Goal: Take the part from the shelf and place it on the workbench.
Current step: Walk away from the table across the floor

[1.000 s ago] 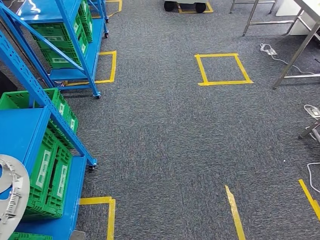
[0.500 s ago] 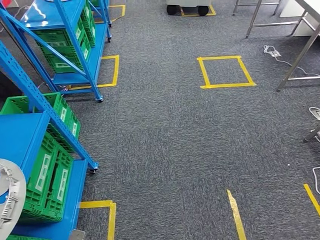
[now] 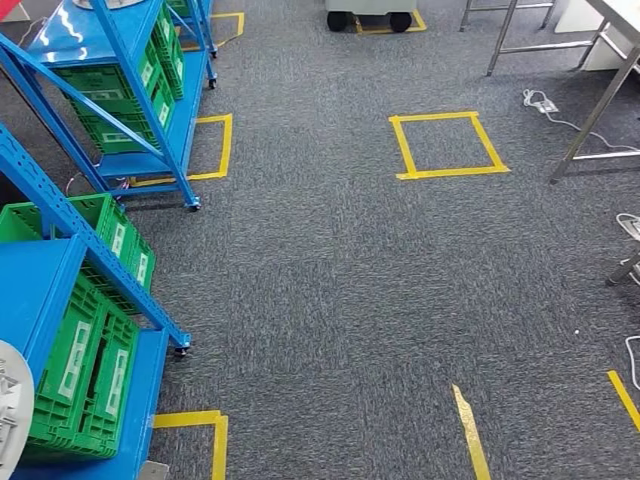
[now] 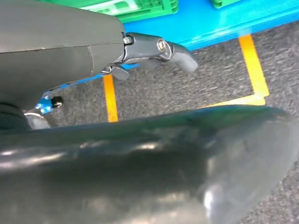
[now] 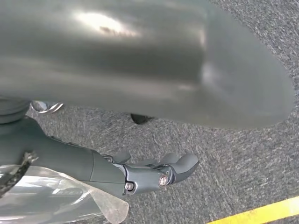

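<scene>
The part (image 3: 10, 408) – a pale grey disc with ribbed clips – is showing at the near edge of the blue shelf (image 3: 38, 290), just beside the green crates (image 3: 87, 365) stacked under that shelf's top board; whether it is resting there is unclear. The left hand (image 4: 155, 49) is hanging beside the shelf's foot, fingers stretched straight and close together, holding nothing. The right hand (image 5: 151, 175) is hanging over grey carpet (image 3: 324, 300), well apart from the shelf, fingers likewise extended and empty – a clear plastic sheet (image 5: 60, 198) is lying beside its wrist. Beyond the shelf a second blue rack (image 3: 121, 40) is standing, and a yellow tape square (image 3: 449, 172) is lying between it and metal table legs (image 3: 596, 110).
</scene>
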You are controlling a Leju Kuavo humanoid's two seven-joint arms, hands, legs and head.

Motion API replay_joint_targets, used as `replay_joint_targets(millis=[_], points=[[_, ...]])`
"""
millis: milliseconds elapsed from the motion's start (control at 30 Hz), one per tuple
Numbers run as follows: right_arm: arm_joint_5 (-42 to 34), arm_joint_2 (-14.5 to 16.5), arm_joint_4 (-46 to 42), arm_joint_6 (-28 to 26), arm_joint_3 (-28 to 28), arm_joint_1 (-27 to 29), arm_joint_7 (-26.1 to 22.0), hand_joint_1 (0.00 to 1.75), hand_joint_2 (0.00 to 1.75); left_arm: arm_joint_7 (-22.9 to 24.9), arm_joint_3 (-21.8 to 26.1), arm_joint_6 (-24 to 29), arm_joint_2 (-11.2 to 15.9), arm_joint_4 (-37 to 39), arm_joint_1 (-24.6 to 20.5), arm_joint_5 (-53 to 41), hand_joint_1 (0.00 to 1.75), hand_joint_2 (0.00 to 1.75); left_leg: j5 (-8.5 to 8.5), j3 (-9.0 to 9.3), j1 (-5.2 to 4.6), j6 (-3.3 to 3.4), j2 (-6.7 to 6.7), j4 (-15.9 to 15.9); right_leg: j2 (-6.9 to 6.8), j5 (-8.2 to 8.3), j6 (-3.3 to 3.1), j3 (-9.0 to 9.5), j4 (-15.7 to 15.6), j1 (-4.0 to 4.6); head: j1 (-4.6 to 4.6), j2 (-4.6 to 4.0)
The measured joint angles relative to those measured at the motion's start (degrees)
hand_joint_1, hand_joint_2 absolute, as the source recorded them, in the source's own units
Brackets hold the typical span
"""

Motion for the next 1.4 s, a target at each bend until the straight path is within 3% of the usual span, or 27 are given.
replay_joint_targets(millis=[100, 133, 233, 267, 300, 533, 633, 1400], points=[[0.0, 0.0, 0.0, 0.1, 0.0, -0.1, 0.0, 0.00, 0.00, 0.0, 0.0, 0.1, 0.0, 0.0, 0.1, 0.0, 0.00, 0.00, -0.84, 0.63, -0.07, 0.43, -0.03, -1.4, -0.14, -0.42, 0.78, 0.21, -0.3, -0.03, 0.05, 0.00], [0.0, 0.0, 0.0, 0.1, 0.0, -0.1, 0.0, 0.00, 0.00, 0.0, 0.1, 0.2, 0.0, 0.0, 0.1, 0.0, 0.00, 0.00, -0.83, 0.86, -0.05, 0.40, -0.08, -1.7, -0.16, -0.04, 0.77, 0.31, -0.4, 0.01, 0.07, 0.00], [0.0, 0.0, 0.0, 0.1, 0.0, -0.2, 0.0, 0.00, 0.00, 0.0, 0.1, 0.2, -0.1, 0.0, 0.0, 0.0, 0.00, 0.00, -1.06, 1.32, -0.18, 0.00, -0.21, -1.9, -0.15, 0.10, -1.11, 0.85, -0.9, 0.18, 0.09, 0.00], [0.0, 0.0, 0.0, 0.1, 0.0, -0.2, 0.0, 0.00, 0.00, 0.0, 0.1, 0.2, -0.2, 0.0, 0.0, 0.0, 0.00, 0.00, -1.16, 1.35, -0.26, 0.02, -0.20, -1.9, -0.15, -0.29, -1.55, 1.10, -1.2, 0.17, 0.05, 0.00], [0.0, 0.0, 0.0, 0.1, 0.0, -0.2, 0.0, 0.00, 0.00, 0.0, 0.1, 0.2, -0.2, 0.0, -0.1, 0.0, 0.00, 0.00, -1.24, 1.35, -0.31, 0.08, -0.18, -1.9, -0.14, -0.27, -1.59, 1.23, -1.5, 0.15, 0.06, 0.00], [0.0, 0.0, 0.0, 0.1, 0.0, -0.1, 0.0, 0.00, 0.00, 0.0, 0.2, 0.2, -0.2, 0.0, -0.1, 0.0, 0.00, 0.00, -1.31, 1.34, -0.39, 0.37, -0.13, -1.8, -0.14, 0.06, 0.04, 1.43, -2.1, -0.01, 0.04, 0.00], [0.0, 0.0, 0.0, 0.1, 0.0, -0.1, 0.0, 0.00, 0.00, 0.0, 0.2, 0.2, -0.2, 0.0, -0.1, 0.0, 0.00, 0.00, -1.25, 1.35, -0.39, 0.45, -0.12, -1.8, -0.15, 0.13, 0.34, 1.43, -2.2, -0.02, 0.03, 0.00], [0.0, 0.0, 0.0, 0.1, 0.0, 0.0, 0.0, 0.00, 0.00, -0.3, 0.2, 0.6, -0.2, 0.0, 0.0, -0.5, 0.00, 0.00, -1.14, 1.40, -0.20, 0.49, -0.12, -1.9, -0.17, 0.17, 0.45, 1.46, -2.2, 0.16, 0.02, 0.00]])
